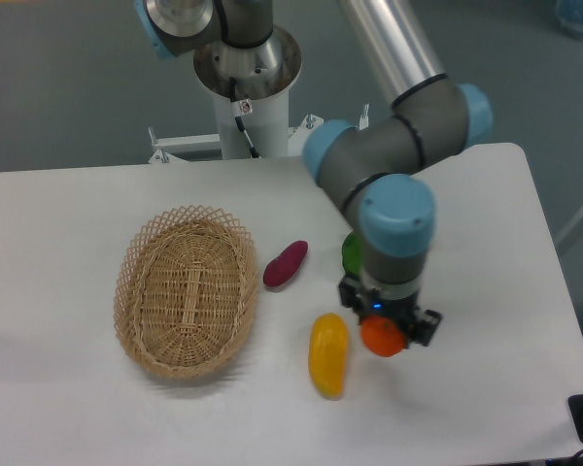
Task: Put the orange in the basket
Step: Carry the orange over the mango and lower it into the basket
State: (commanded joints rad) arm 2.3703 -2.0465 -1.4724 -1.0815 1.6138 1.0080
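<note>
Basket (pixel 187 293) bare; orange (pixel 380 337) in gripper (pixel 384 325)

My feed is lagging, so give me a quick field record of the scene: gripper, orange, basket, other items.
gripper: shut on the small round bright orange, held above the white table
orange position: right of the elongated yellow fruit
oval woven wicker basket: empty, at left
purple oblong vegetable: right of basket
green leafy vegetable: mostly hidden behind arm

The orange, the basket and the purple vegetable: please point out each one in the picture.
orange (pixel 380 338), fixed camera view, on its visible front below the end effector.
basket (pixel 136 264), fixed camera view, on the left lattice rim.
purple vegetable (pixel 285 264), fixed camera view, on its middle.
</note>
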